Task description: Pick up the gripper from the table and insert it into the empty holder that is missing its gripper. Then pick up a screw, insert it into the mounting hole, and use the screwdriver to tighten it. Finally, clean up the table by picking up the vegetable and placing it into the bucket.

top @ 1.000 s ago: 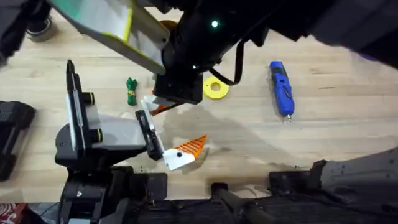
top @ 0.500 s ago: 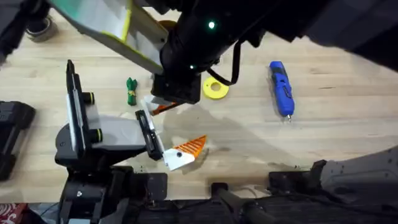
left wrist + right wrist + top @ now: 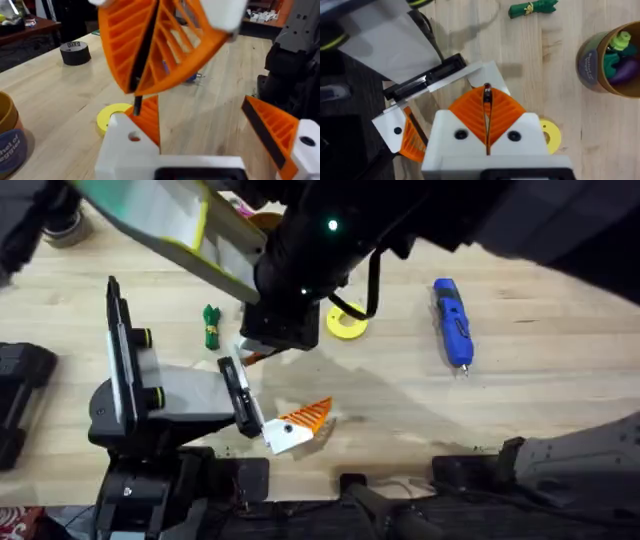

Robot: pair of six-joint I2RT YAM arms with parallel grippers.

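Note:
My right gripper (image 3: pixel 150 55) comes down from above, its orange pads shut on a small dark screw. The loose orange gripper stands against the plain white holder (image 3: pixel 125 147), one finger of my left gripper (image 3: pixel 210 142). The left gripper is open, and its other finger carries a fixed orange wedge (image 3: pixel 270 135). From overhead, the right gripper (image 3: pixel 265 340) hangs over the holder (image 3: pixel 240 348). The green vegetable (image 3: pixel 210 326) lies just left of it. The blue screwdriver (image 3: pixel 452 320) lies at the right. The bucket (image 3: pixel 607 60) holds toy vegetables.
A yellow ring (image 3: pixel 347 323) lies right of the right gripper. A black tape roll (image 3: pixel 75 52) sits at the far left corner. The dark right arm (image 3: pixel 330 240) crosses the middle of the table. Bare wood (image 3: pixel 540 400) lies at the right.
The right arm has shifted slightly left over the holder with the screw in its grip. The left arm has stayed still.

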